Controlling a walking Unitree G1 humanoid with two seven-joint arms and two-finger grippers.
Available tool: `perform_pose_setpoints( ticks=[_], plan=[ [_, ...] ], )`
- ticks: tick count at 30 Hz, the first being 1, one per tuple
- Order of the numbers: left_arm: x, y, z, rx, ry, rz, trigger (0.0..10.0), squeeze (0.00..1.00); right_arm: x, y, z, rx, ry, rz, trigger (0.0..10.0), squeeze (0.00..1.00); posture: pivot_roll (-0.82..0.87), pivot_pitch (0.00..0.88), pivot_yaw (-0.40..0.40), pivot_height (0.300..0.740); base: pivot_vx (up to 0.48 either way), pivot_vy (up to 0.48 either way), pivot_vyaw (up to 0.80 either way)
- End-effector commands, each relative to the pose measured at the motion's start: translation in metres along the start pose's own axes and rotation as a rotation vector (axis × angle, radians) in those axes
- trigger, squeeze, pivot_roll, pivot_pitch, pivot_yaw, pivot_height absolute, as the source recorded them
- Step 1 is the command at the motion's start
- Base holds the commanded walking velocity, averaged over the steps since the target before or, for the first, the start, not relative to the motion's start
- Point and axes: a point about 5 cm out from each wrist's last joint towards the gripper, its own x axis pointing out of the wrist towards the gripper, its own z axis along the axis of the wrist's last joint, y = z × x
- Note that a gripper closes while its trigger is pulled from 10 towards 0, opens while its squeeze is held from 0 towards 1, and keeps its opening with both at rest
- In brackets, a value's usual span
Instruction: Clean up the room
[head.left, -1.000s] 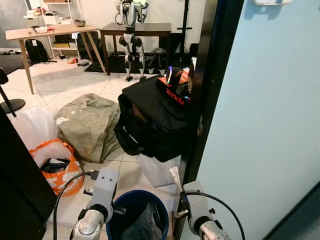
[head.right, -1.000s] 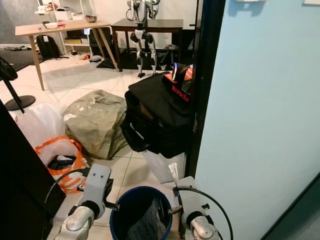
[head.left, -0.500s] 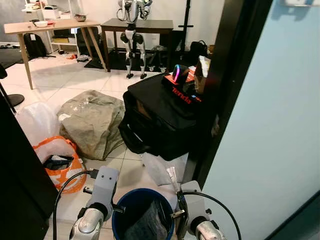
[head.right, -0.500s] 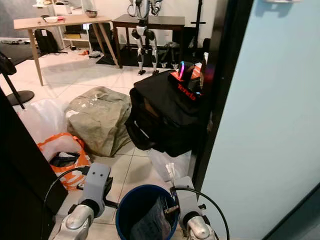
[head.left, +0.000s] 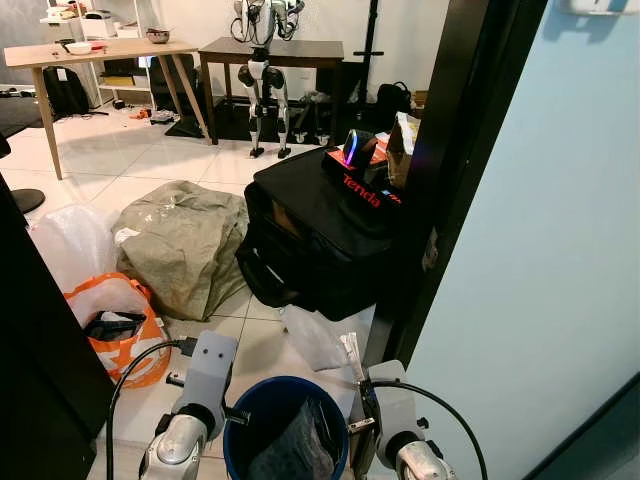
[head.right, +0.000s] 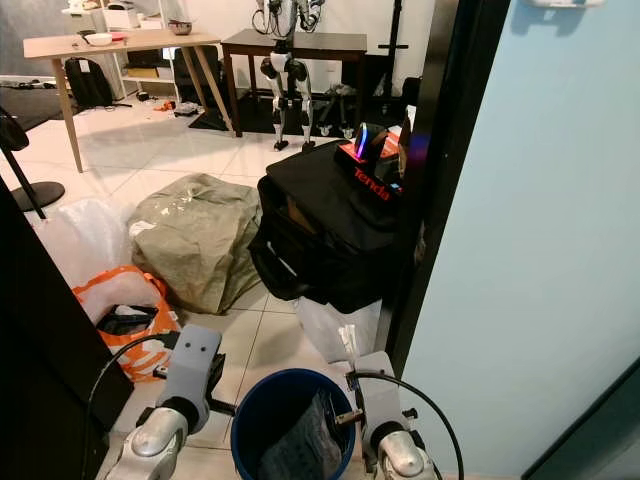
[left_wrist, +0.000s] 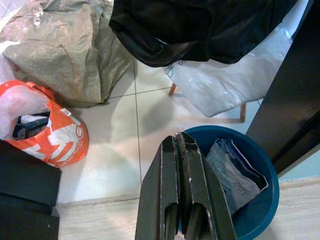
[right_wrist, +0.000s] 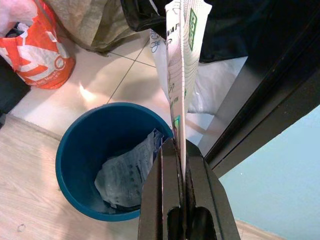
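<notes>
A round blue bin (head.left: 285, 430) stands on the tiles just before me, with a grey plastic wrapper (right_wrist: 129, 171) lying inside. My right gripper (right_wrist: 180, 145) is shut on a flat white paper packet (right_wrist: 182, 60) with green print, held upright beside the bin's rim; the packet (head.left: 351, 352) rises above the right wrist. My left gripper (left_wrist: 178, 145) is shut and empty, hovering over the bin's (left_wrist: 235, 200) other edge.
A black bag (head.left: 320, 235) with a red box on top sits ahead, a white plastic bag (head.left: 315, 335) under it. An olive sack (head.left: 180, 240) and an orange bag (head.left: 115, 325) lie left. A dark door frame (head.left: 450, 190) and light-blue wall stand right; black furniture (head.left: 30, 340) left.
The camera shifted a little to the left and then settled. Both arms stay at the bin, the right one still holding the packet.
</notes>
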Motion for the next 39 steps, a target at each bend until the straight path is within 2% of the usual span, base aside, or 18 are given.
perform_pose_setpoints(
  ticks=[1,13,16,20,24,39],
  plan=[
    [-0.0001,-0.0006,-0.0058,-0.002,0.035,-0.003,10.0,0.0,-0.0008,0.0003,-0.0061,0.016,0.033,0.001,10.0,0.0,0.07,0.086,-0.021,0.74,0.0,0.48,0.0],
    [0.0005,-0.0008,-0.0031,0.017,0.02,-0.02,10.0,0.0,-0.001,0.0015,-0.0068,0.024,0.034,-0.007,10.0,0.0,0.07,0.087,-0.012,0.74,0.0,0.052,0.0],
    [0.0014,-0.0016,-0.0027,0.051,0.024,-0.035,10.0,0.0,-0.001,0.0015,-0.0069,0.026,0.034,-0.009,10.0,0.0,0.07,0.087,-0.009,0.74,0.0,0.0,0.0],
    [0.0015,-0.0032,-0.0041,0.088,0.035,-0.047,10.0,0.0,-0.0015,0.0011,-0.0076,0.028,0.035,-0.011,10.0,0.0,0.07,0.089,-0.009,0.74,0.0,-0.48,0.0],
    [0.0014,-0.0031,-0.0041,0.086,0.035,-0.046,10.0,0.0,-0.0016,0.0011,-0.0077,0.028,0.035,-0.012,10.0,0.0,0.07,0.089,-0.008,0.74,0.0,-0.48,0.0],
    [0.0018,0.0052,-0.009,0.052,0.059,0.033,10.0,0.0,0.0001,0.0017,-0.0036,0.038,0.023,0.003,10.0,0.0,0.07,0.088,-0.014,0.74,0.0,0.0,0.0]
  ],
)
